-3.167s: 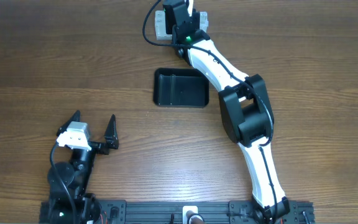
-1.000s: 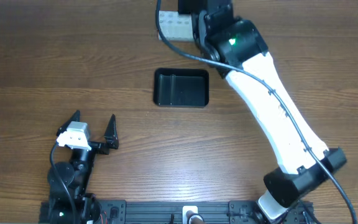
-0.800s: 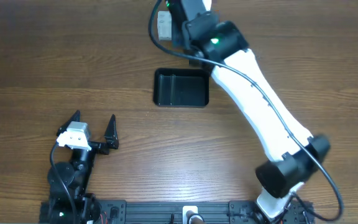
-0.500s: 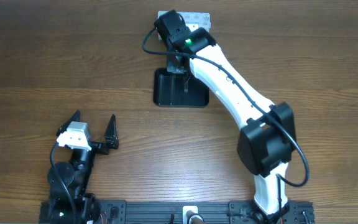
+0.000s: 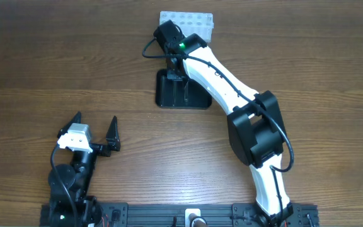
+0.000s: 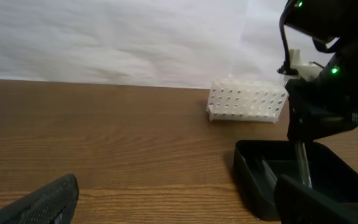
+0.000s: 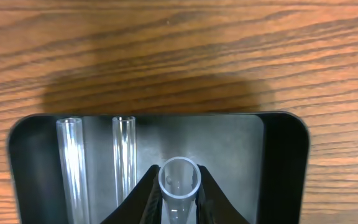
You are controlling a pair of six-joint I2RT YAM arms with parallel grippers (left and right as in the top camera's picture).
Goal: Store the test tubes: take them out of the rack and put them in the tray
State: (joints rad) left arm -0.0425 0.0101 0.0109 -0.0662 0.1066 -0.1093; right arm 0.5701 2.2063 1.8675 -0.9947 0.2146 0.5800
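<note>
My right jaws gripped 1 upright test tube [image 7: 179,180] over the tray [image 7: 278,168] at 12 o'clock on the worktop [image 5: 314,63], beside 2 tubes [image 7: 70,162] lying inside; my left jaws stood wide at 8 o'clock. Let go upright, I judged, it could topple onto those 2 or crack.

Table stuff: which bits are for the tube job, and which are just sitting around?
For the job: white rack; black tray; two tubes lying in the tray; tube pinched in the right gripper.

Just there: left gripper, open, far from them; wooden table.
</note>
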